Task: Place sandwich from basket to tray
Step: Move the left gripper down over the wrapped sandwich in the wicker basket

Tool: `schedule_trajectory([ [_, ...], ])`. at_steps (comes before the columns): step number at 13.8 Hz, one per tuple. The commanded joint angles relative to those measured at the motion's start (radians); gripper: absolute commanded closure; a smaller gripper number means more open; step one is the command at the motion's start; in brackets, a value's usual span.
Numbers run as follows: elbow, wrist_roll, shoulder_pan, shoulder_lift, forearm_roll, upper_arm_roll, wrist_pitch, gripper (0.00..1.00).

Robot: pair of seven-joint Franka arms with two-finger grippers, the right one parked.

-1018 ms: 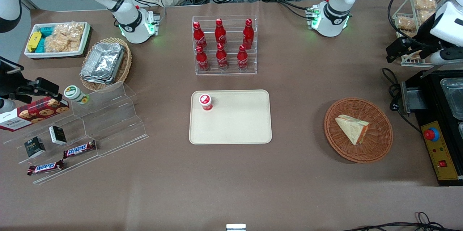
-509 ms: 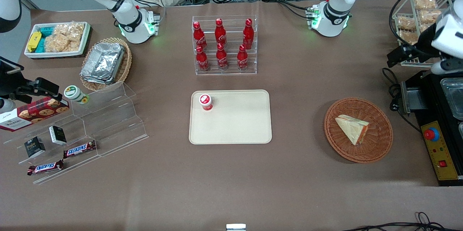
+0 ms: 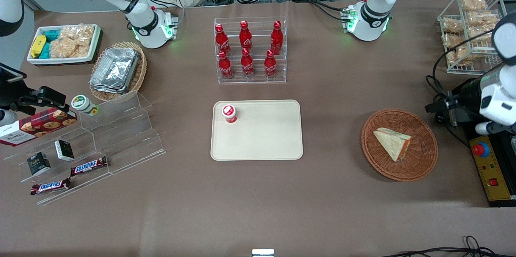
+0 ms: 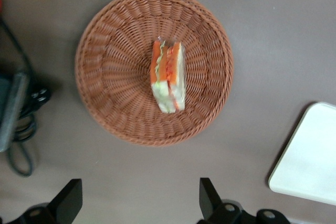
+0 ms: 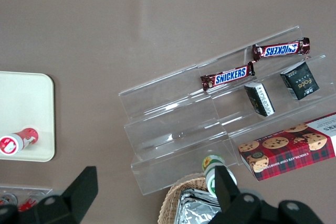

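Pincer [image 4: 136, 203] open above basket [image 4: 105, 66], wedge sandwich [image 4: 168, 75] orange-edged

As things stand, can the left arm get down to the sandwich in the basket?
Probably yes. The gripper hangs open above the table beside the basket, and the sandwich lies alone in it with nothing over it; the wide-apart jaws look able to span it.

Sandwich [image 3: 393, 143] lies in basket [image 3: 423, 168]; open pincer [image 4: 139, 203] hovers beside it.

Woven wicker basket [image 4: 105, 72], matt tray [image 3: 258, 136]
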Motion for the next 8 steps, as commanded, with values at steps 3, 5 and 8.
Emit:
schedule_trajectory([
  [3,-0.003,-0.018,0.017,0.141,-0.058,-0.009,0.156,0.00],
  [5,-0.020,-0.018,0.016,0.194,-0.064,-0.011,0.245,0.00],
  [8,-0.048,-0.018,0.008,0.243,-0.136,-0.014,0.351,0.00],
])
